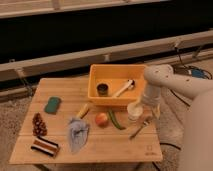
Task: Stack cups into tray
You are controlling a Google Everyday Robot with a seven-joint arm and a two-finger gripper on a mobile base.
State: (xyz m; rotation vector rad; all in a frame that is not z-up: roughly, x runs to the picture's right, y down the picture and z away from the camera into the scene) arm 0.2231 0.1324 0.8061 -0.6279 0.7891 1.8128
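Note:
The yellow-orange tray (114, 102) stands at the back right of the wooden table. The dark cup (103, 89) sits inside it at the left, next to a white spoon-like utensil (123, 88). The pale cream cup (134, 110) stands on the table just in front of the tray's right corner. My gripper (144, 106) hangs down from the white arm (159, 79) right beside the cream cup, at its right side. It does not appear to touch the cup.
An orange fruit (102, 119), a green pod (116, 120) and a fork (139, 128) lie in front of the tray. A yellow item (83, 111), a grey-blue cloth (77, 133), a green sponge (52, 104), a brown cluster (38, 124) and a striped item (45, 146) lie to the left.

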